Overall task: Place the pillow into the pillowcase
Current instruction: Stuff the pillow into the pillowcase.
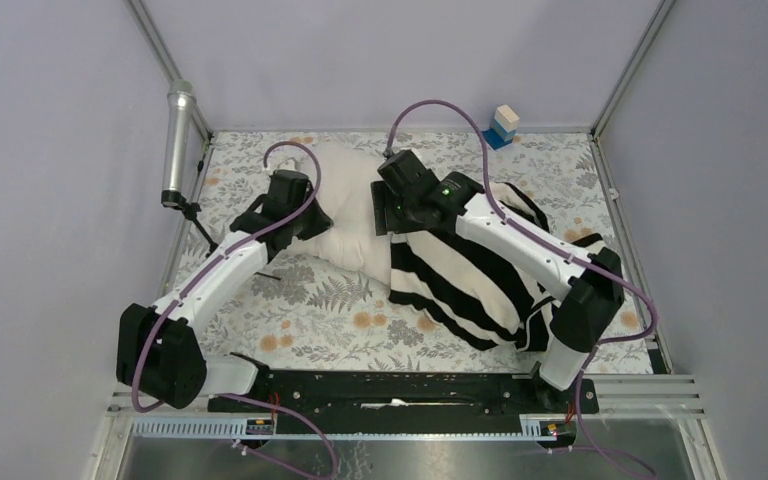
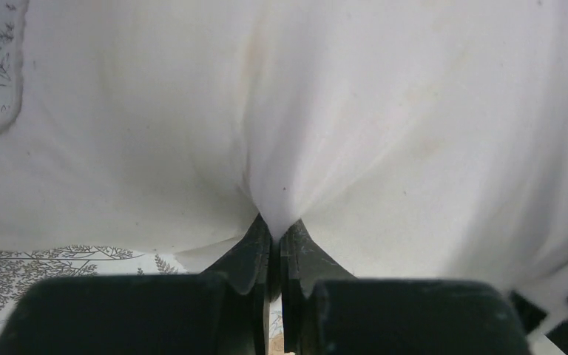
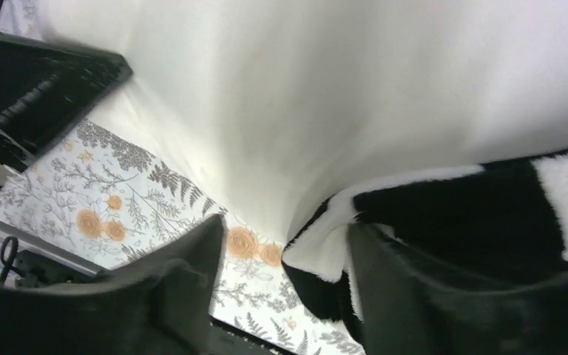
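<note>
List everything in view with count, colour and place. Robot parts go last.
pillow: one, off-white, mid-table, right end covered by the pillowcase
pillowcase: one, black and white stripes, right of centre
table covering: one, white with grey leaves and orange flowers, under everything
metal cylinder: one, silver, upright at the left edge
small block: one, cream on a blue base, far edge
left arm: one, white and black, reaching in from near left
right arm: one, white and black, lying over the pillowcase
left gripper: one, black, shut on a fold of the pillow
right gripper: one, black, open at the pillowcase's edge
</note>
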`<state>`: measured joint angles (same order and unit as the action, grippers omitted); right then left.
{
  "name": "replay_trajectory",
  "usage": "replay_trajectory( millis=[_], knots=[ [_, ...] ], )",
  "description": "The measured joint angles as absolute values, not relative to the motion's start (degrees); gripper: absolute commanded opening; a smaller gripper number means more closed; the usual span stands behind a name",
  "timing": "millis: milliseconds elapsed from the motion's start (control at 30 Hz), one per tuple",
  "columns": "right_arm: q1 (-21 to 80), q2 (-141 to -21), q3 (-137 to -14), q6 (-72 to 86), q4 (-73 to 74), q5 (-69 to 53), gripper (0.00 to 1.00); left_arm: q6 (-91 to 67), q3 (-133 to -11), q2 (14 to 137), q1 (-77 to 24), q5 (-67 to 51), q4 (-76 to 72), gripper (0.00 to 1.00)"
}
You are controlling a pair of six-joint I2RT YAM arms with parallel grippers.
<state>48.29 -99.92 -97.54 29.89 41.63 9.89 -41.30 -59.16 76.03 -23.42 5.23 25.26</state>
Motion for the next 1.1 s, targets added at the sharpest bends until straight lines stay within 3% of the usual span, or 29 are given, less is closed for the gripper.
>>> replay_trajectory(
  millis=[67,100,333,500,567,700,867,1100],
  knots=[
    [48.3,-98.5,-94.7,30.2,41.2,9.9,0.97,-42.3,-57.3,75.0,-20.5,2.1,24.1,0.0],
    [48.3,-96.9,-93.1,30.3,41.1,10.3,0.99,-42.8,-56.7,75.0,-19.2,0.8,23.6,0.0],
    [45.5,-75.1,-83.9,32.4,42.4,18.9,0.99,-46.5,-54.8,75.5,-12.9,-7.6,19.6,0.0],
    [31.3,-65.2,-77.2,33.3,42.6,20.0,1.0,-45.5,-54.9,75.9,-12.5,-10.1,18.7,0.0],
    [25.9,-67.7,-76.9,33.2,41.8,18.6,1.0,-44.9,-54.9,75.8,-12.5,-10.3,18.8,0.0],
    [22.3,-84.6,-86.8,31.9,40.2,16.4,1.0,-44.3,-53.3,74.3,-13.2,-10.2,18.3,0.0],
    [27.4,-94.5,-92.0,31.0,40.9,19.5,1.0,-44.4,-50.0,72.5,-16.7,-8.0,16.6,0.0],
    [34.5,-96.0,-92.8,30.7,42.4,27.2,1.0,-47.0,-46.5,70.3,-21.3,-3.1,14.1,0.0]
  ],
)
